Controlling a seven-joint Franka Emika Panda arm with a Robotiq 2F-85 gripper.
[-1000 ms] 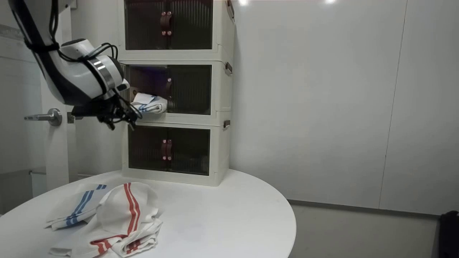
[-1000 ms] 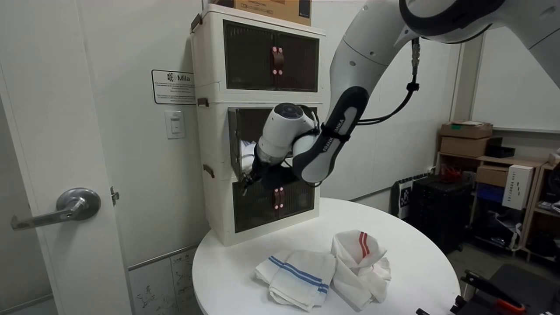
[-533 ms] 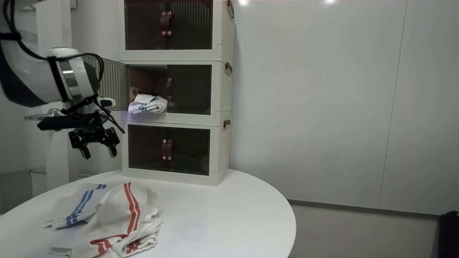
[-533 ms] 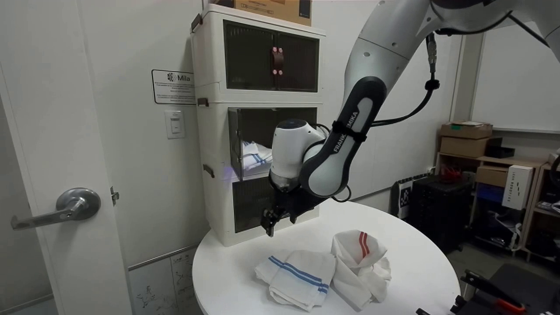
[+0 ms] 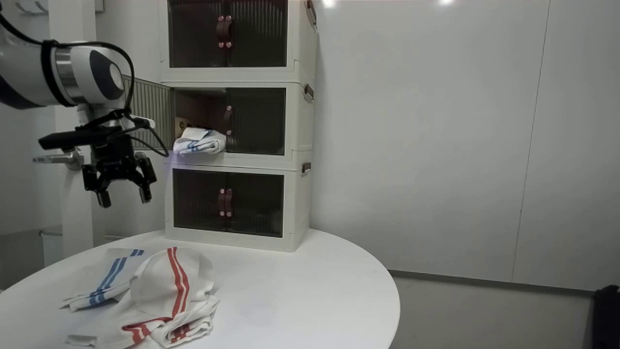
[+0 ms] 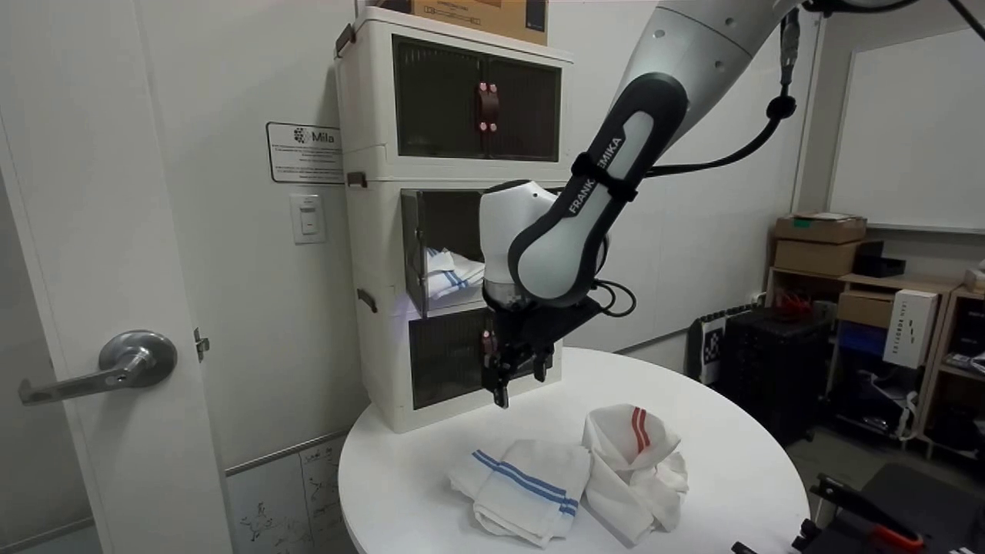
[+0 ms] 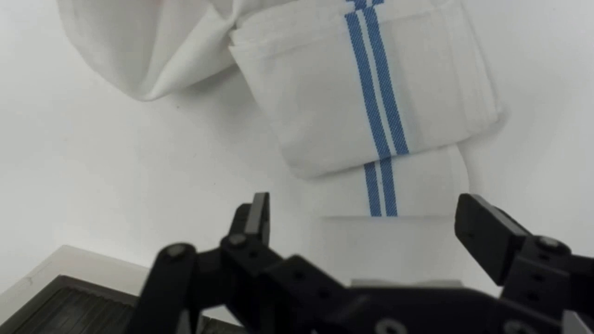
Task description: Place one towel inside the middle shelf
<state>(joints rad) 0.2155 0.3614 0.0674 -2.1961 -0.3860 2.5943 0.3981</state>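
On the middle shelf (image 5: 203, 109), exterior views alone show a towel (image 5: 201, 142), the gripper (image 7: 363, 217) wide.

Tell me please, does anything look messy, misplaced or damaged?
The red-striped towel looks odd: it lies in a crumpled heap on the table, while the blue-striped towel beside it is folded. The shelved towel sits close to the front edge of the middle shelf, by the open door. I see no damage.
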